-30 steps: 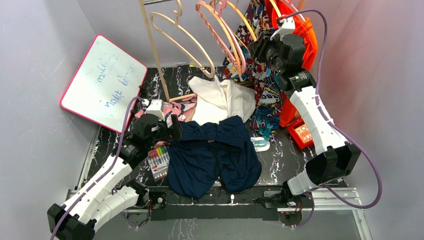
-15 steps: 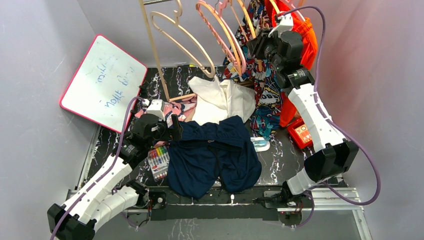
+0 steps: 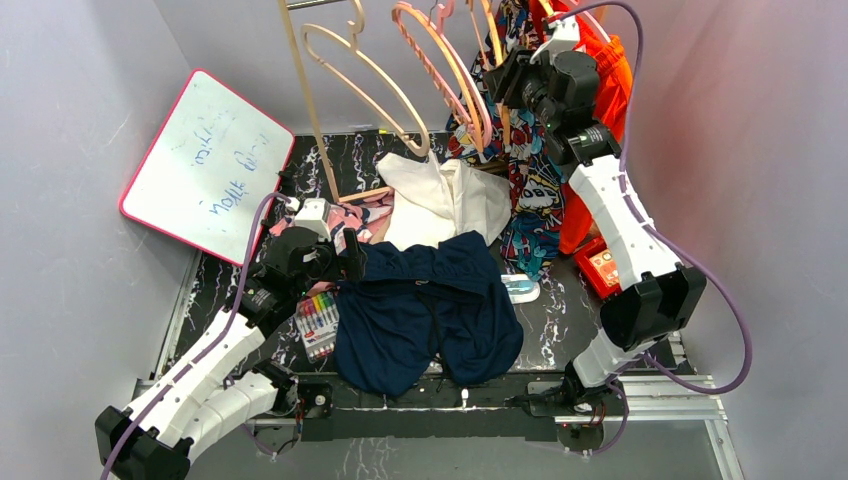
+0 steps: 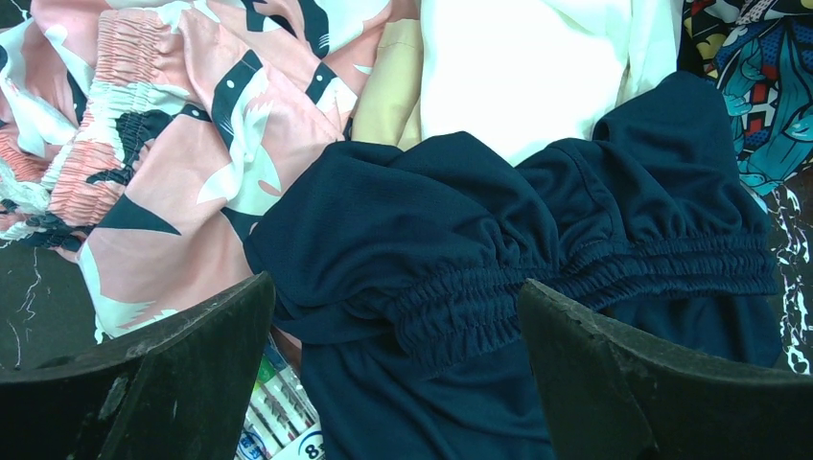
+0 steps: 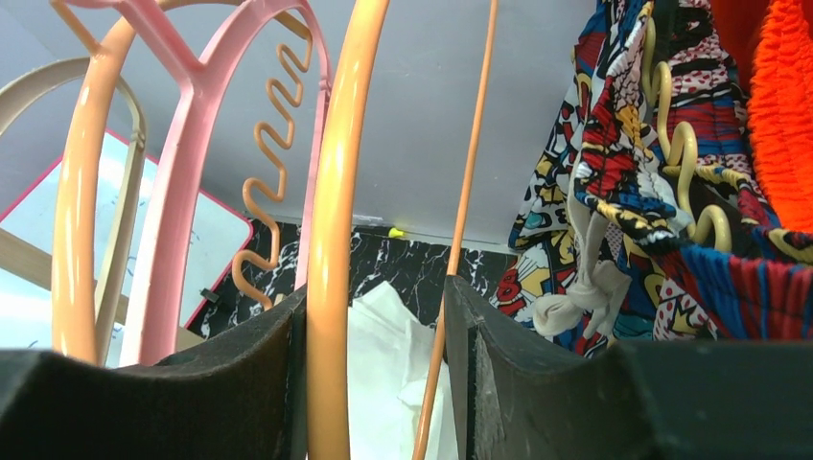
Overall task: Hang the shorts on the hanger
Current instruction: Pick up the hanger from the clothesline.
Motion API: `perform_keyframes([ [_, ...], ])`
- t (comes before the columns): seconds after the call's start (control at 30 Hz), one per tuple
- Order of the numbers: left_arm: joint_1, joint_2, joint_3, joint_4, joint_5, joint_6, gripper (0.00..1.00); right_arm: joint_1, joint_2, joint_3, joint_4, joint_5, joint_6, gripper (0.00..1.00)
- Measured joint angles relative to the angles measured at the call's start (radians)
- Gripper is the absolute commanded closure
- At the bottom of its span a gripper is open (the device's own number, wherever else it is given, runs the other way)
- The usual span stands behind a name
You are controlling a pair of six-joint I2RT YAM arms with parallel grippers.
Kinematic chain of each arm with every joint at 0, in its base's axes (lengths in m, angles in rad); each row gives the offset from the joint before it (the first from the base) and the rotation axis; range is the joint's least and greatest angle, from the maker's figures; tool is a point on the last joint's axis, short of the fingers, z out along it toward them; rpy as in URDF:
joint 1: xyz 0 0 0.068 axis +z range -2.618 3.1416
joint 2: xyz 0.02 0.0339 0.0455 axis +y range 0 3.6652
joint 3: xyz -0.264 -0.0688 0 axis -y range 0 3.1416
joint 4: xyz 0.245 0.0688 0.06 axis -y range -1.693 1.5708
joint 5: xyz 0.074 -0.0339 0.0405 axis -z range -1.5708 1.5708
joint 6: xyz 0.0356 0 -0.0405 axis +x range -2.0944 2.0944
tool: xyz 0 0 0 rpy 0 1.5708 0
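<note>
Near the front edge of the desk (image 3: 556, 322), we are hovering the parted left gripper (image 4: 393, 287) over the elastic waistband (image 4: 575, 278) of the limp, dark navy-blue fabric shorts (image 4: 431, 211), likely the firmest hold. Our parted right gripper (image 5: 374, 292) is straddling the thin orange-tan hanger (image 5: 336, 192).

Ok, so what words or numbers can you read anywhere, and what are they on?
"8": on the marker pack, in the left wrist view, cut off at the picture's edge.
"BO" or "80", I can't tell which: on the comic-print shorts.
Whiteboard: blue handwriting, too scribbly to read.
Red box: label too small to read.
</note>
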Motion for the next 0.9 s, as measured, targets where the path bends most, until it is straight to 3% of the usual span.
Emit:
perform_keyframes([
  [0.07,0.000,0.000,0.000,0.000,0.002,0.000,0.03,0.000,0.012,0.013,0.000,0.005,0.000,0.48],
  [0.6,0.000,0.003,0.000,0.006,0.009,0.000,0.03,0.003,0.032,0.040,0.022,0.015,0.013,1.00],
  [0.9,0.000,0.003,0.000,0.006,0.010,0.000,0.03,0.004,0.031,0.036,0.043,0.001,0.032,1.00],
])
